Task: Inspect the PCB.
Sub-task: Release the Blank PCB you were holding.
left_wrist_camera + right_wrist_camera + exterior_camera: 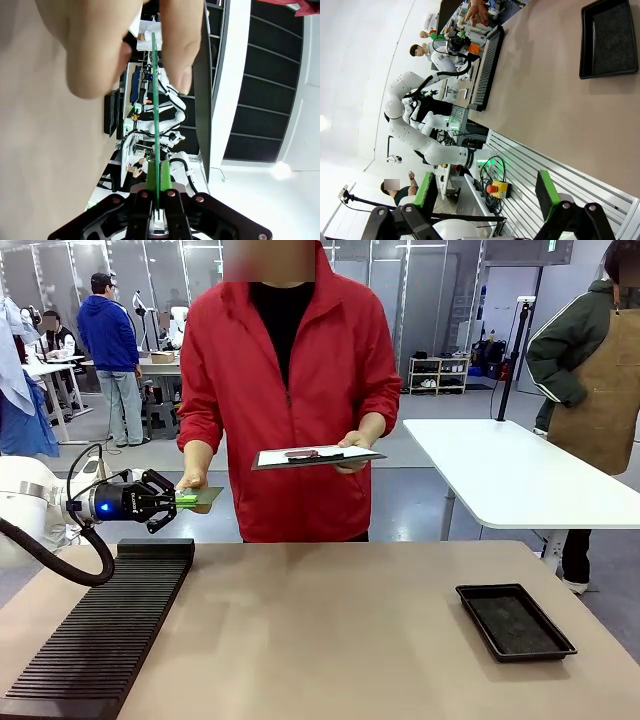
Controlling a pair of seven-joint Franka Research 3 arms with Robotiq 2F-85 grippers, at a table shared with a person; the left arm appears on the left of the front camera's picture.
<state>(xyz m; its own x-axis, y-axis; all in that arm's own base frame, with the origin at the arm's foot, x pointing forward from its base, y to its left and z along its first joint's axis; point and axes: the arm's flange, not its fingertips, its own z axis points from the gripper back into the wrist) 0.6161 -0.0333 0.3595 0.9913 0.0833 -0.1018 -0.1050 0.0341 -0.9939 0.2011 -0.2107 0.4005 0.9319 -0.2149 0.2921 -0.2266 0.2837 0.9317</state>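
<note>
From the front we see the left gripper at the left, above the far end of the rack. It is clamped on the near end of the PCB, which lies flat in the air. One hand of the person rests on the board's far end, and the other hand carries a clipboard.

The left wrist view adds the grip itself. The PCB runs edge-on, with the green pads pressed to both of its faces. The person's fingers pinch it from either side farther up.

The right wrist view gives us the right gripper, its fingers spread wide with nothing between them. Beyond it lie the table, the tray and the rack.

We count one PCB, one clipboard, one slotted black rack, one shallow black tray, two grippers and two hands of the person.
</note>
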